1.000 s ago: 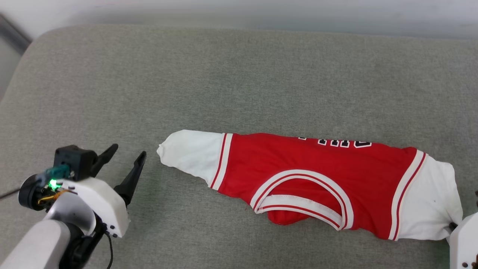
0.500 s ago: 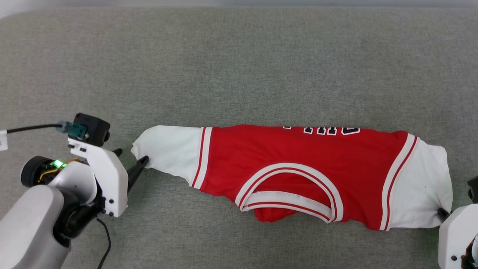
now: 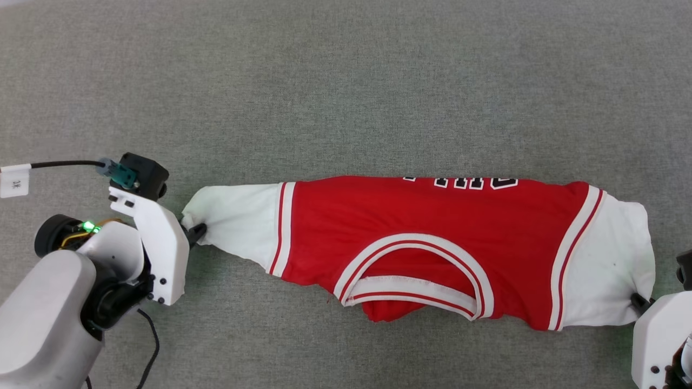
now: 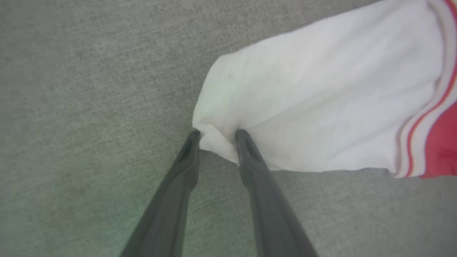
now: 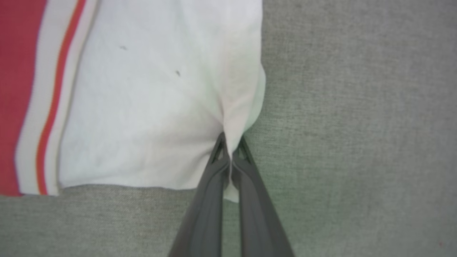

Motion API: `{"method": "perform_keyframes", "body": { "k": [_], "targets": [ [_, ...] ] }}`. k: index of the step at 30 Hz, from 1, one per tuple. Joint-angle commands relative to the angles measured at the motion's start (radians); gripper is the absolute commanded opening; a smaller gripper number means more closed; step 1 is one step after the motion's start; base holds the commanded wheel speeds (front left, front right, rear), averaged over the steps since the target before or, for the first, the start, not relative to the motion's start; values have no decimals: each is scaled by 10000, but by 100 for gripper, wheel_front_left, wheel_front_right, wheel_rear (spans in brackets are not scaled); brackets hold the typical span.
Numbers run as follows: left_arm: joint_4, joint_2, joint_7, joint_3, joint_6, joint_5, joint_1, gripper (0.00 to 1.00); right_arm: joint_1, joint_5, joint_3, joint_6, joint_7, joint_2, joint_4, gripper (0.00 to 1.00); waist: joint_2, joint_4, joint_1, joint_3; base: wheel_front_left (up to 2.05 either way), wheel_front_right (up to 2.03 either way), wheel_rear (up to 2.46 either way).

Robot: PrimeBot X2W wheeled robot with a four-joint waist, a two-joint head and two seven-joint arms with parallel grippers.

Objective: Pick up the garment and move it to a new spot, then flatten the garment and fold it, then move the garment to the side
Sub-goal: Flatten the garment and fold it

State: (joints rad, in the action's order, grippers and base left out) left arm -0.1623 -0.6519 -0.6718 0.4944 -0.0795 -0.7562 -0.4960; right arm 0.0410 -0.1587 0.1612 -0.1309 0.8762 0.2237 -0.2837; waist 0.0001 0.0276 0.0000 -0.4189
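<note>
The grey woven fabric surface [image 3: 346,81] lies bare on the far and near sides of the red jersey T-shirt with white sleeves [image 3: 432,237]. At its sleeve ends stand the left gripper [image 3: 198,230] and right gripper [image 3: 637,299]; a thin black cable [image 3: 65,163] runs left of it.

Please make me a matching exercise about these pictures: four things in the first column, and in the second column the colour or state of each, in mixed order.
Column one:
1. left gripper
2. right gripper
3. neckline trim
4. fabric surface

Column two:
A. grey-green
B. fingers shut on a white sleeve of the garment
C. red and white stripes
D. fingers apart, one on either side of a sleeve corner

Pairs: 1-D, 2-B, 3-C, 4-A
</note>
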Motion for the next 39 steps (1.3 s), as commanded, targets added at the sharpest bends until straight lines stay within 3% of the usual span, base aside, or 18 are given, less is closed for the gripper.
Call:
{"method": "perform_keyframes", "body": {
  "k": [1,7,17,28,39],
  "targets": [
    [-500,332,-339,588,-128,-106,761,0,-74,-64,-70,5,25,-22,129,0,-1,8,0,32,0,0,0],
    [-230,267,1036,-56,37,50,609,0,-184,-550,-221,5,48,284,120,0,-1,88,0,594,0,0,0],
    [1492,-732,2206,-1154,475,55,1182,0,-852,-1708,13,5,454,1587,-353,0,-1,217,0,2255,0,0,0],
    [3913,-1961,3177,-3011,1165,65,1328,0,-3151,-3915,450,5,1280,2430,-807,0,-1,22,0,3490,0,0,0],
    [5248,-2572,3765,-4471,1449,15,308,0,-5654,-4578,426,5,1043,2680,-583,0,-1,-238,0,3635,0,0,0]
  ]
}}
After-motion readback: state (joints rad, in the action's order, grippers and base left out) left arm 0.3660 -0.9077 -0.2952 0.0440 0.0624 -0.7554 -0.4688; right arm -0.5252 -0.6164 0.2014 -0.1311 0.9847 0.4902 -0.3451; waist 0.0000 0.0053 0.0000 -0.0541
